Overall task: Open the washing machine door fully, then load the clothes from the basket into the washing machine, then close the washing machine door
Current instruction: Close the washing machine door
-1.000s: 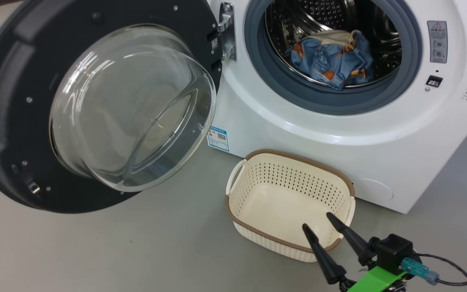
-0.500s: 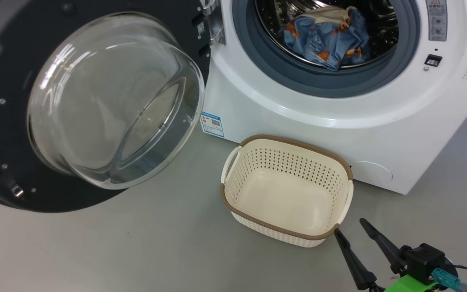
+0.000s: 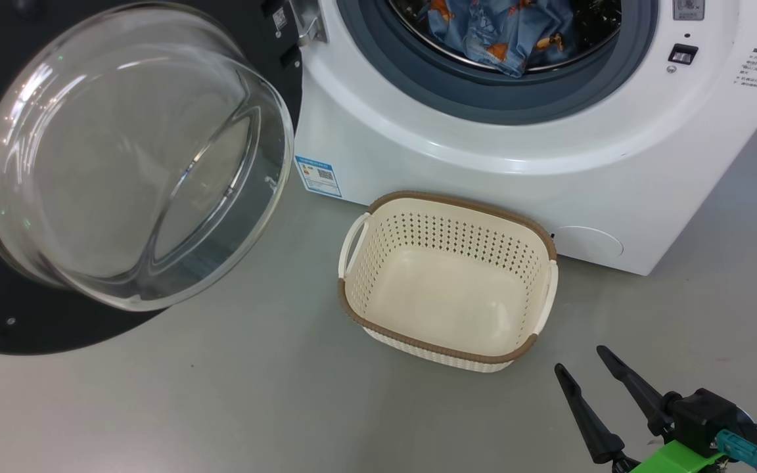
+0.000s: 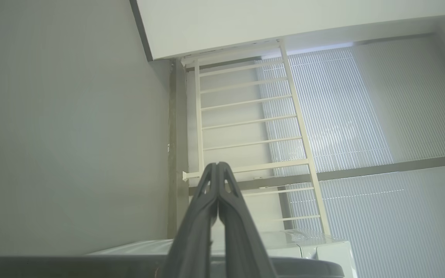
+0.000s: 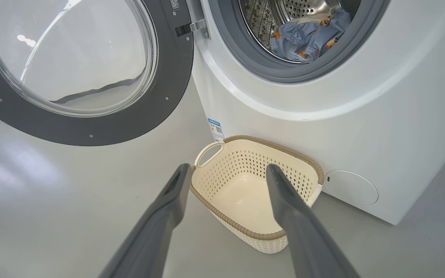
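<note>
The washing machine (image 3: 483, 177) stands with its door (image 3: 129, 157) swung wide to the left, glass bowl facing me. Blue clothes (image 3: 497, 29) printed with orange faces lie inside the drum. The cream basket (image 3: 457, 233) sits on the floor against the washer's front, with nothing in it. My right gripper (image 3: 581, 359) is open and holds nothing, low at the near right, just clear of the basket's near right corner. In the right wrist view its fingers (image 5: 168, 200) frame the basket (image 5: 245, 162), with the door (image 5: 72, 61) and clothes (image 5: 307, 36) above. My left gripper (image 4: 218, 165) is shut on nothing.
Grey floor (image 3: 221, 394) spreads to the left of and in front of the basket. A blue sticker (image 3: 317, 175) and a round flap (image 3: 589, 243) mark the washer's lower front. The left wrist view looks at a white barred rack (image 4: 245, 116) and ribbed panels.
The head camera has moved, sliding the whole scene up and left. My right gripper, still open, has drawn back from over the basket's near corner to the floor beside it.
</note>
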Controlling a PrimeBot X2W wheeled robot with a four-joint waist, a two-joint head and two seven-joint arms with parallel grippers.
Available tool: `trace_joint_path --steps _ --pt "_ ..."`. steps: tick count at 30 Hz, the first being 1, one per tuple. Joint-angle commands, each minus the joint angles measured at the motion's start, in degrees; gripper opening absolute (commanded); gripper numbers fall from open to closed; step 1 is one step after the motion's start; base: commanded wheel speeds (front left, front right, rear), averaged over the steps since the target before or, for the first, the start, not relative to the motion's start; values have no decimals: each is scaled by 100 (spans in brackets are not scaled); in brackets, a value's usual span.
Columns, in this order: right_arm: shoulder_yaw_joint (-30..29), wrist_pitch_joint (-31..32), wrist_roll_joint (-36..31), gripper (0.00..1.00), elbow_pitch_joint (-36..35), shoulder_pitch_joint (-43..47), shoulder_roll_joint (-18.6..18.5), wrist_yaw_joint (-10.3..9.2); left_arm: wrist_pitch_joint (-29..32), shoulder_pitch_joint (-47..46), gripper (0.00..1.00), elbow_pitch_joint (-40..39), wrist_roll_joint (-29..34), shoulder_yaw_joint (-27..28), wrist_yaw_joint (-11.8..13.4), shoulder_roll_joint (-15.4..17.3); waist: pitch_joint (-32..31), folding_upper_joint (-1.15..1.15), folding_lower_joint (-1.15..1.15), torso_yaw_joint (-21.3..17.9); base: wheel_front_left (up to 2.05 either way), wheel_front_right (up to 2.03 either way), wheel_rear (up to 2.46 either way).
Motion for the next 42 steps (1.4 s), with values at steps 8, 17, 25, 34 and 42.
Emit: trace_joint_path --steps 8,17,25,34,42 --pt "97 -27 -46 100 -171 28 -111 10 457 76 0 -303 -275 -47 -57 260 69 0 -1 -18 0 0 0" --pt "152 -27 -17 100 -158 61 -152 10 1388 360 0 -481 -563 -175 -58 176 0 0 -1 -39 0 0 0" --pt "207 -27 2 100 -124 97 -118 10 2426 695 0 -762 -785 -357 -58 59 -131 0 -1 -22 0 0 0" --pt "210 -27 16 100 -110 106 -21 10 3202 1003 0 -1255 -1029 -436 -58 -214 -205 0 -1 -9 0 0 0" --pt "152 -27 7 100 -115 84 139 10 3389 1313 0 -1745 -1048 -377 -58 -419 -261 0 -1 -58 0 0 0"
